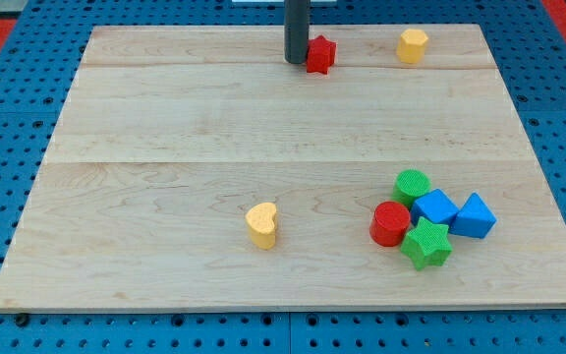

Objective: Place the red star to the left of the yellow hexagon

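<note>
- My tip (pixel 296 61), the lower end of a straight, smooth dark rod, rests on the far edge of the board; it has no jaws, so it grasps nothing and only presses sideways.
- The small red star-shaped block (pixel 320 54) sits just right of my tip, touching it or nearly so.
- The yellow hexagon block (pixel 413 45) stands farther right along the same far edge, well apart from the red star.
- The pale wooden board (pixel 165 147) shows fine grain and plank seams, lying on a blue perforated surface (pixel 8 197).
- A yellow heart-shaped block (pixel 261 225) lies alone near the front, left of centre.
- At near right cluster a green cylinder (pixel 412 184), red cylinder (pixel 390 223), green star (pixel 426 244), blue cube-like block (pixel 435 207) and blue triangular block (pixel 474 217), packed closely.
</note>
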Robot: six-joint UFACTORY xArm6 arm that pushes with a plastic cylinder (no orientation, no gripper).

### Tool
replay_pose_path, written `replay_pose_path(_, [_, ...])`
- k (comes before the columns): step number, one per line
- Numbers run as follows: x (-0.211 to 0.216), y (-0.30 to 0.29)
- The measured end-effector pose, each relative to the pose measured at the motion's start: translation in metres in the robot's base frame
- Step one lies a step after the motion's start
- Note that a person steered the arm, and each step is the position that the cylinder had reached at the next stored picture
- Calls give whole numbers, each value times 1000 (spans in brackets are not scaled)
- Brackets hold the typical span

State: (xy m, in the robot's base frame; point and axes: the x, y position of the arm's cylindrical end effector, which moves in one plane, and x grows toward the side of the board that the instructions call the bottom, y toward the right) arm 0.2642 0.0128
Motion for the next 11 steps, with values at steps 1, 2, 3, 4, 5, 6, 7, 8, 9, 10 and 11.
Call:
replay_pose_path(1, [20,25])
replay_pose_path(2, [-5,45])
replay_pose_path(3, [-13,43])
replay_pose_path(4, [29,34])
replay_pose_path(5, [63,19])
replay_pose_path(6, [24,-50])
replay_pose_path(7, [-36,-53])
replay_pose_path(8, [-71,-47])
replay_pose_path(9, [-71,-2])
replay_pose_path(10, [-71,46])
replay_pose_path(11, [-71,59])
